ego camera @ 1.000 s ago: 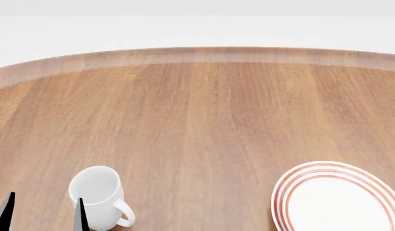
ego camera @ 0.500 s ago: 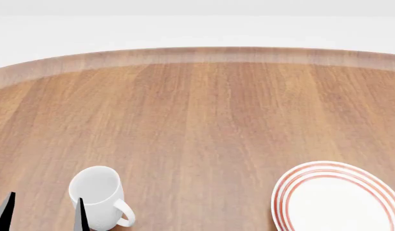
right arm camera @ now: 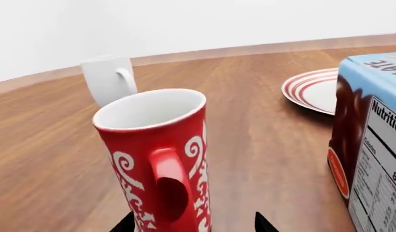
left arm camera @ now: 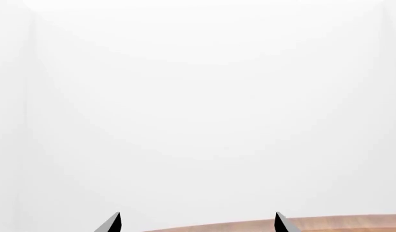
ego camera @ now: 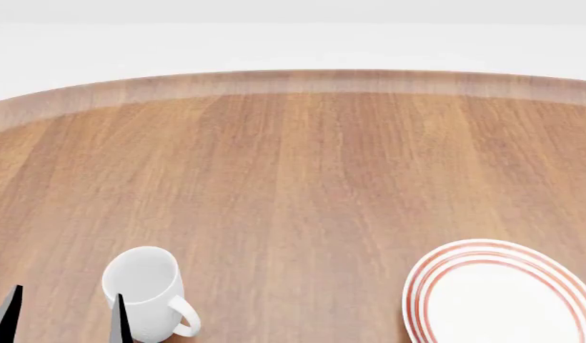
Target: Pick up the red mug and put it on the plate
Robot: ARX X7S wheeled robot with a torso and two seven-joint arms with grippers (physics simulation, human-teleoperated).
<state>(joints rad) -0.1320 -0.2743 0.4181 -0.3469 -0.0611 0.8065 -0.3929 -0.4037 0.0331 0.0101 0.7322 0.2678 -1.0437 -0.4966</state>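
Note:
The red mug (right arm camera: 161, 159), patterned in white with its loop handle facing the camera, stands upright on the wooden table in the right wrist view. My right gripper (right arm camera: 194, 224) is open, its two dark fingertips either side of the mug's lower body, one close to the wall and the other clearly apart. The plate (right arm camera: 311, 89), white with red rings, lies beyond the mug; in the head view the plate (ego camera: 436, 268) sits at the near right. The red mug and right gripper are out of the head view. My left gripper (ego camera: 64, 318) is open and holds nothing, also seen as left gripper (left arm camera: 196, 223).
A plain white mug (ego camera: 145, 289) stands at the near left, just beside my left gripper's fingertips; the white mug (right arm camera: 107, 77) shows behind the red one. A blue and brown carton (right arm camera: 372, 140) stands close beside the red mug. The table's far edge (ego camera: 293, 75) curves across.

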